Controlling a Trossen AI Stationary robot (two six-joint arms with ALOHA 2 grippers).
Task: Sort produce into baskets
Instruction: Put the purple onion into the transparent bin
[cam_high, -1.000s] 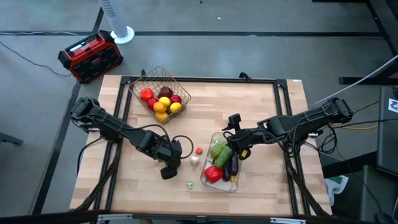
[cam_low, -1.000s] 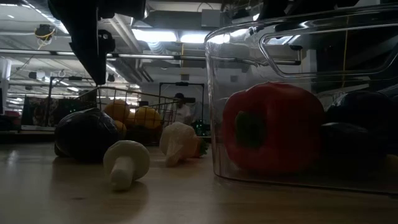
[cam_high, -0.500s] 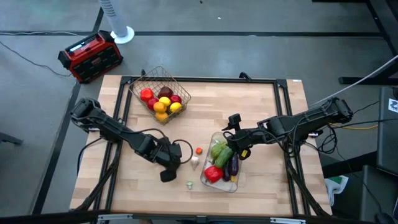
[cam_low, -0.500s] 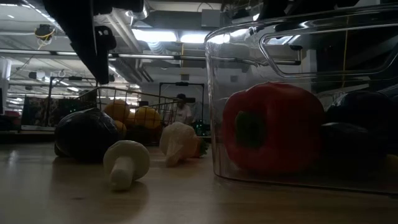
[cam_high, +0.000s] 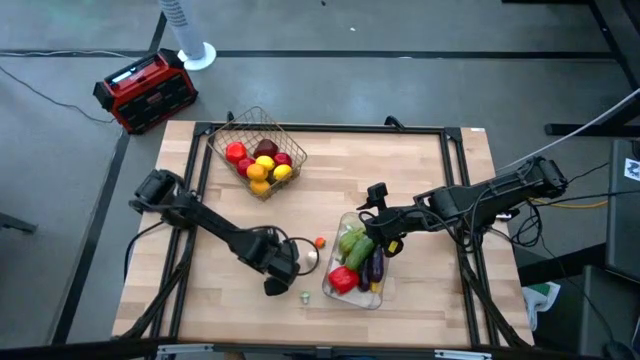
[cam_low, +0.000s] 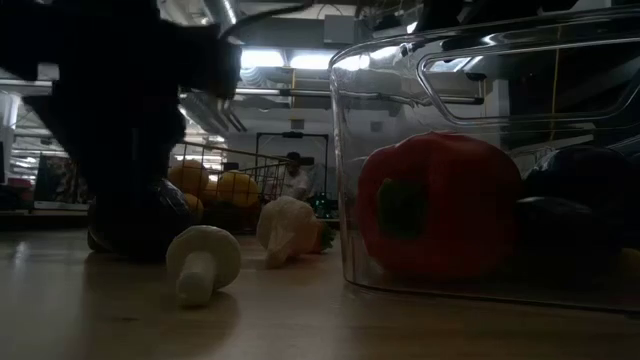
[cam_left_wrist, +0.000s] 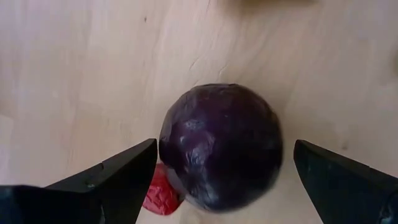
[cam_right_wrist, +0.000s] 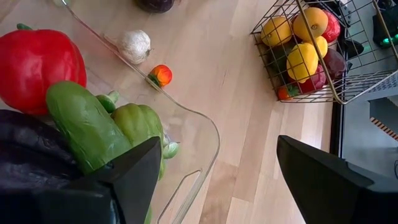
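We are seeing the left hand (cam_left_wrist: 217, 180) dropping from above the worktop (cam_high: 420, 170) down over the dark purple cabbage (cam_left_wrist: 221, 152), where a second ago it was hanging higher; fingers have spread wider and are now straddling the ball without touching it. We are judging this a pick about to close. The cabbage is sitting on the bare wood near the front, left of the clear tray (cam_high: 330, 290), with a scrap of red (cam_left_wrist: 160, 193) showing beside it. It is looking round, crinkled and glossy, nearly filling the gap between the fingers.

The right hand (cam_high: 372, 200) is waiting, wide and empty, over the tray's far end. The wire basket (cam_high: 225, 135) is holding the round fruits far left.
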